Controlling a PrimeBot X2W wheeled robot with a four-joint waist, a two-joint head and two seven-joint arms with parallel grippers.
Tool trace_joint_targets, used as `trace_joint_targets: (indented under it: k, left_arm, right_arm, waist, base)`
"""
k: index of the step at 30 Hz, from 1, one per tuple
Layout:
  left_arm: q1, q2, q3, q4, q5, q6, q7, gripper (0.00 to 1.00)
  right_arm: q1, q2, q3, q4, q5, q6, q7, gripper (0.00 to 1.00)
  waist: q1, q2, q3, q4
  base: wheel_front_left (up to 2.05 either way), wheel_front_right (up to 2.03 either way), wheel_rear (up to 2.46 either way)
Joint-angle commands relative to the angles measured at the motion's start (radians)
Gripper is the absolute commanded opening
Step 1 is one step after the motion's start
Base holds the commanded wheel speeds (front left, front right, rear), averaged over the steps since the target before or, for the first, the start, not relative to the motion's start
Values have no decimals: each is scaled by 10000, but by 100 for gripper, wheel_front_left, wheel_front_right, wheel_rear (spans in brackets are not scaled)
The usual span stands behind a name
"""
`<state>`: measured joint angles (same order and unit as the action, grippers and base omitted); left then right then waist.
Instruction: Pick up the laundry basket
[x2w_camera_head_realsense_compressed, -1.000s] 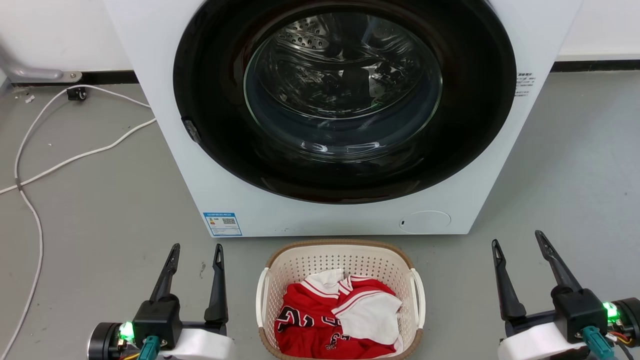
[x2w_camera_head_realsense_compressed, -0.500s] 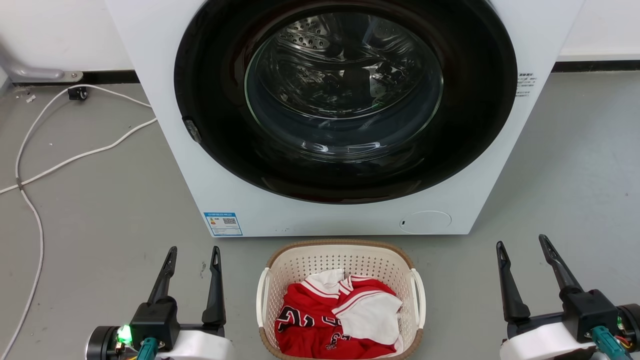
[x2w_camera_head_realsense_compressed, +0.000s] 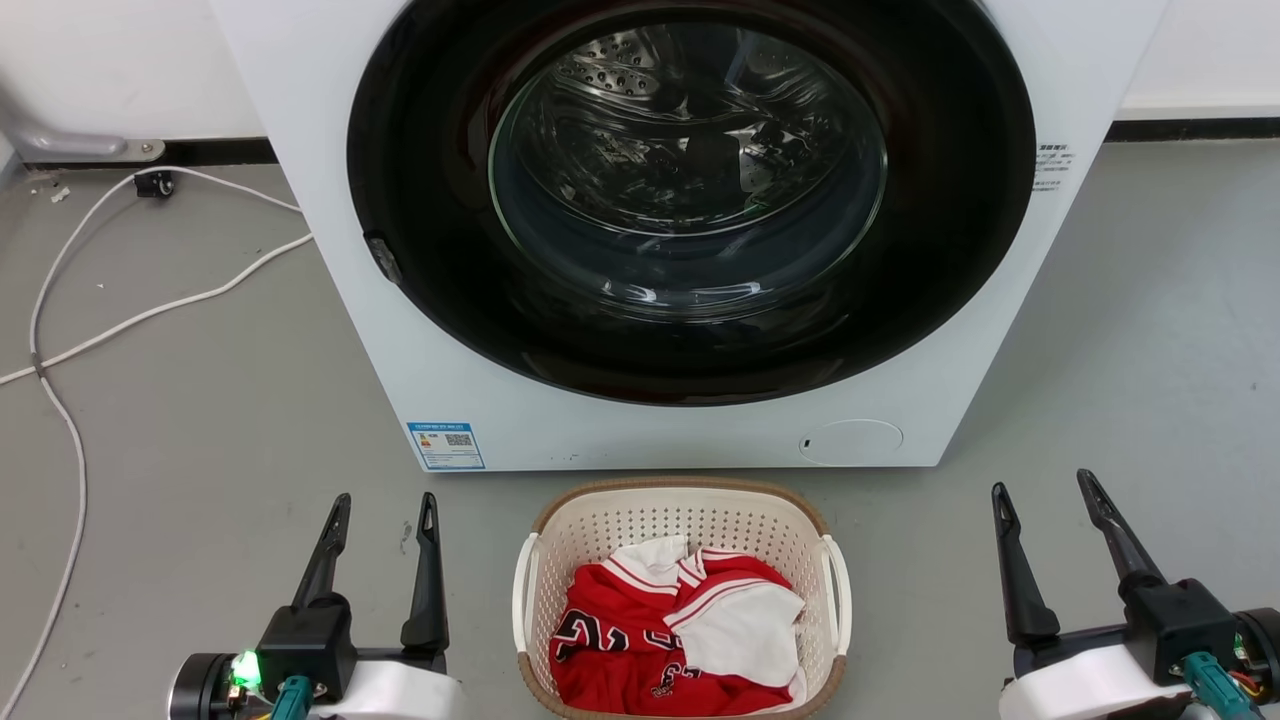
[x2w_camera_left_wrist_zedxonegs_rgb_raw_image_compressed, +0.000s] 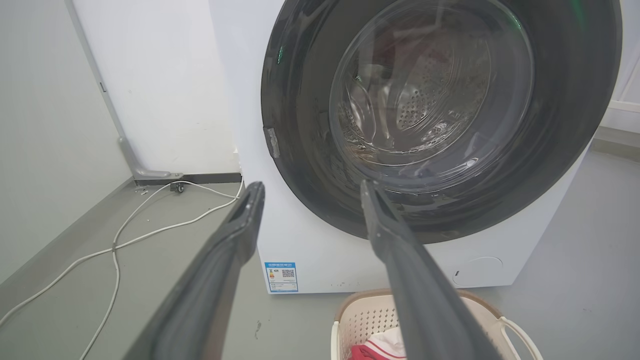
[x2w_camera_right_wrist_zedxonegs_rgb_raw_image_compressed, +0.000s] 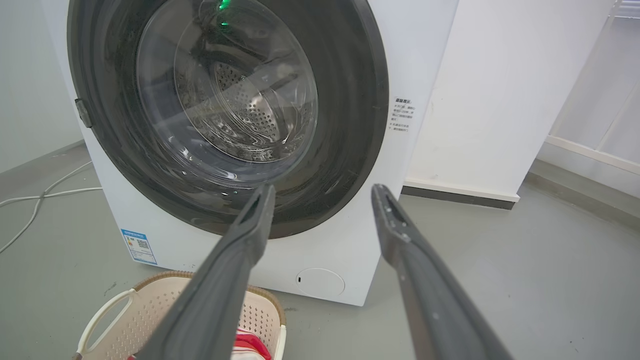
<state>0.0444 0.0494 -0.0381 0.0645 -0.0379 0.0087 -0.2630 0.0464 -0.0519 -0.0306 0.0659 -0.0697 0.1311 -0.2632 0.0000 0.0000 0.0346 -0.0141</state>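
The laundry basket (x2w_camera_head_realsense_compressed: 680, 520) is cream-white, perforated, with a brown woven-look rim and white side handles. It stands on the grey floor just in front of the washing machine and holds red and white clothes (x2w_camera_head_realsense_compressed: 680, 635). My left gripper (x2w_camera_head_realsense_compressed: 386, 504) is open to the basket's left, apart from its handle. To the basket's right, farther off, my right gripper (x2w_camera_head_realsense_compressed: 1042, 487) is open too. Both hold nothing. The basket (x2w_camera_left_wrist_zedxonegs_rgb_raw_image_compressed: 367, 315) shows at the bottom of the left wrist view behind my left gripper (x2w_camera_left_wrist_zedxonegs_rgb_raw_image_compressed: 310, 187), and the basket (x2w_camera_right_wrist_zedxonegs_rgb_raw_image_compressed: 145, 310) lies at the lower left below my right gripper (x2w_camera_right_wrist_zedxonegs_rgb_raw_image_compressed: 322, 192).
A white washing machine (x2w_camera_head_realsense_compressed: 420, 330) with a shut round dark door (x2w_camera_head_realsense_compressed: 690, 190) stands right behind the basket. White cables (x2w_camera_head_realsense_compressed: 60, 330) trail over the floor at the left. A white wall (x2w_camera_right_wrist_zedxonegs_rgb_raw_image_compressed: 490, 90) rises to the machine's right. Open grey floor lies on both sides.
Both grippers have drifted slightly toward the bottom of the head view. The basket has not moved.
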Motion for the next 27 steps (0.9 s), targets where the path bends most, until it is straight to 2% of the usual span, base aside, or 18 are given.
trace_joint_targets:
  k: [1,7,12,18,19,27]
  left_arm:
    - [8,16,29,-40,26,27,-26,100]
    - [-464,15,29,31,-117,-46,-28,100]
    - [-1312,16,11,496,2,-228,-26,100]
    - [-2756,22,8,1616,155,-425,-28,100]
    - [-3470,39,-31,2307,225,-523,-28,100]
    - [-5155,158,19,4313,171,-761,-26,100]
  right_arm:
    - [-21,31,-6,-27,17,-7,-24,100]
    - [-394,31,49,-110,-41,-7,-24,100]
    - [-1045,32,254,11,-222,-7,-24,100]
    - [-2288,29,352,894,-464,-7,-24,100]
    - [-2951,25,377,1501,-652,-8,-24,100]
    - [-4480,22,277,2725,-1108,-7,-23,100]
  waist:
    - [0,0,31,-3]
    - [0,0,433,-22]
    - [0,0,1276,-17]
    - [0,0,2729,-12]
    - [0,0,3468,-9]
    - [0,0,5228,35]
  base:
    - [0,0,0]
    - [0,0,0]
    - [0,0,0]
    - [0,0,0]
    - [0,0,0]
    - [0,0,0]
